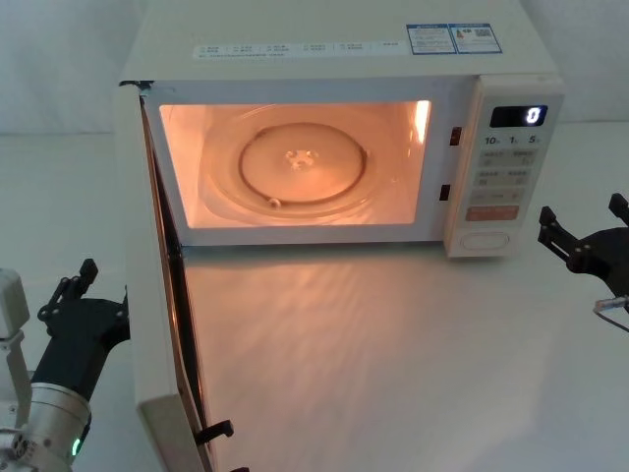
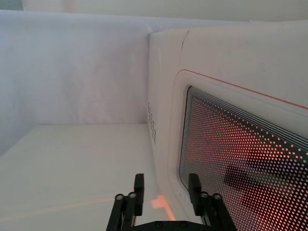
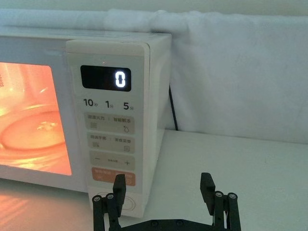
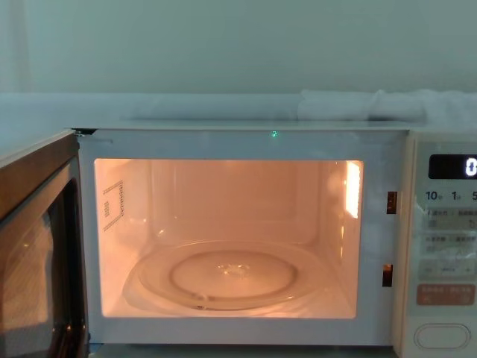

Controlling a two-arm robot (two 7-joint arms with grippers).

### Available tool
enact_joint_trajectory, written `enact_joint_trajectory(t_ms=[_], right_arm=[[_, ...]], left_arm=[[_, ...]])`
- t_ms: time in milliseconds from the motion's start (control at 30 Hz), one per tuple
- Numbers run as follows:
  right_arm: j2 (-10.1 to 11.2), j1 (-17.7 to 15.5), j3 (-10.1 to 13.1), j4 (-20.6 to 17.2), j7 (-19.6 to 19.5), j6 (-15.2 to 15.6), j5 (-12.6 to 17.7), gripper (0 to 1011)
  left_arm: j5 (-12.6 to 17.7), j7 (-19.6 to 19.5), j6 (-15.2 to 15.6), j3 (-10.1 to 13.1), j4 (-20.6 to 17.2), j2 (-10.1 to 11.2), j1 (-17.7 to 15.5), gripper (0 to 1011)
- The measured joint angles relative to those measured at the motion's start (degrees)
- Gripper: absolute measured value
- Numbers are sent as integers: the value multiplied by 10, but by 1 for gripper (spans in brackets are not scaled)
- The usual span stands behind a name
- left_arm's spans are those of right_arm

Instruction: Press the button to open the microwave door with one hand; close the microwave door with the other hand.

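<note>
Head view. The microwave door (image 1: 157, 324), swung wide open, runs edge-on down the lower left of the frame; the lit cavity (image 1: 295, 167) sits at centre. Judged a rigid, hinged, light panel with a smooth face: best pushed flat on its outer side near the free edge, not gripped. The left gripper (image 1: 84, 290) stands at lower left, just beside the door's outer face, fingers parted. The right gripper (image 1: 585, 231) hovers at the right edge, near the button (image 1: 486, 239), jaws spread wide.

Left wrist view. The door's dotted window fills the right side; the left gripper's fingers (image 2: 139, 185) are moderately apart at bottom centre, contact not discernible.

Right wrist view. The control panel (image 3: 108, 130) sits at centre left; the right gripper is open and empty at the bottom edge.

Chest view. The door's inner side is at the left edge, the button at the lower right corner.
</note>
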Motion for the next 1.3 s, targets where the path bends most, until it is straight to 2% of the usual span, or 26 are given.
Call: enact_joint_trajectory(t_ms=[200, 400, 433, 533, 667, 800, 1033, 1300], right_arm=[[0, 0, 0, 0, 0, 0, 0, 1002], [0, 0, 0, 0, 0, 0, 0, 1002], [0, 0, 0, 0, 0, 0, 0, 1002], [0, 0, 0, 0, 0, 0, 0, 1002], [0, 0, 0, 0, 0, 0, 0, 1002], [0, 0, 0, 0, 0, 0, 0, 1002], [0, 0, 0, 0, 0, 0, 0, 1003], [0, 0, 0, 0, 0, 0, 0, 1002]], left_arm=[[0, 0, 0, 0, 0, 0, 0, 441], [0, 0, 0, 0, 0, 0, 0, 211], [0, 0, 0, 0, 0, 0, 0, 211], [0, 0, 0, 0, 0, 0, 0, 97], [0, 0, 0, 0, 0, 0, 0, 0], [0, -1, 0, 0, 0, 0, 0, 0], [-7, -30, 4, -9, -8, -1, -1, 0], [-27, -68, 33, -43, -50, 16, 24, 0]])
